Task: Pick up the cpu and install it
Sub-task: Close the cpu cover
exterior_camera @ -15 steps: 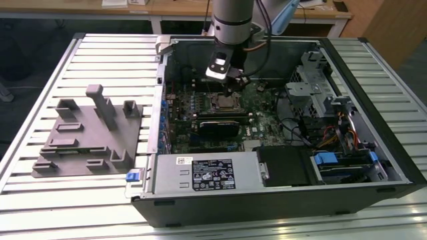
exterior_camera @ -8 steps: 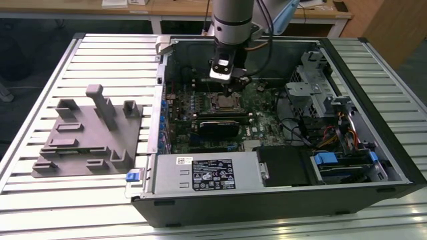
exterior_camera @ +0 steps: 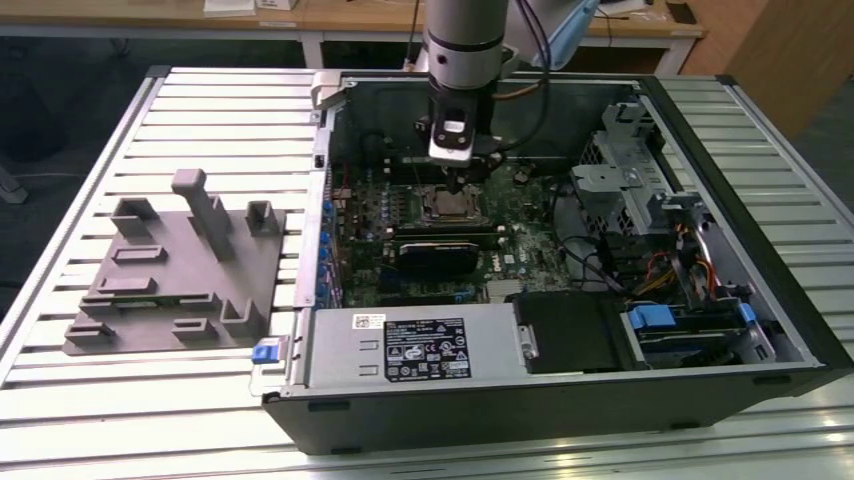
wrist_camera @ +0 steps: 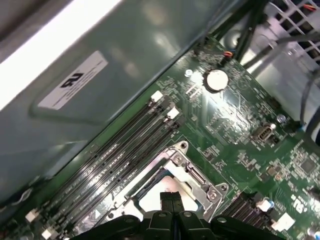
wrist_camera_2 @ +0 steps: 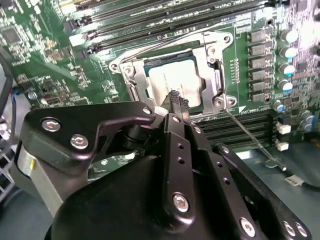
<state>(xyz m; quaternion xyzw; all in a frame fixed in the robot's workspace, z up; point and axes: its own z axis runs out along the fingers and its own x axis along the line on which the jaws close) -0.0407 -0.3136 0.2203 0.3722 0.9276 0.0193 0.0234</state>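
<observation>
Nearest in the exterior view, the slatted metal bench [exterior_camera: 120, 400] is carrying an open black computer case [exterior_camera: 534, 415], with a gray molded fixture [exterior_camera: 174, 270] sitting beside it toward the exterior view's left. Just inside the case's near wall, a silver power-supply box [exterior_camera: 414, 345] is lying with its white label facing up, and a blue-tabbed drive bay [exterior_camera: 661, 325] is sitting next to it toward the exterior view's right. Beyond these, the green motherboard [exterior_camera: 534, 245] is lying flat, and a black block [exterior_camera: 434, 255] is resting on it.

Just past that block, the cpu [exterior_camera: 450, 205] is sitting in its socket, its silvery top facing up inside the metal frame; it is showing in both wrist views [wrist_camera_2: 167, 80] [wrist_camera: 149, 199]. A thin lever rod [wrist_camera_2: 240, 127] is angling away from one corner of the socket.

The gripper [exterior_camera: 461, 185] is hanging straight over the socket on the arm. In both wrist views [wrist_camera_2: 175, 96] [wrist_camera: 170, 196] its fingers [wrist_camera: 164, 199] are pressing together with no gap between them and are gripping nothing. Their tips are pointing at the cpu's edge, but I cannot tell whether they are touching it.

Farther on, memory slots [wrist_camera: 125, 145] are running alongside the socket, and a coin battery [wrist_camera: 216, 80] is sitting on the board. Behind the case, a wooden desk [exterior_camera: 360, 15] is standing.
</observation>
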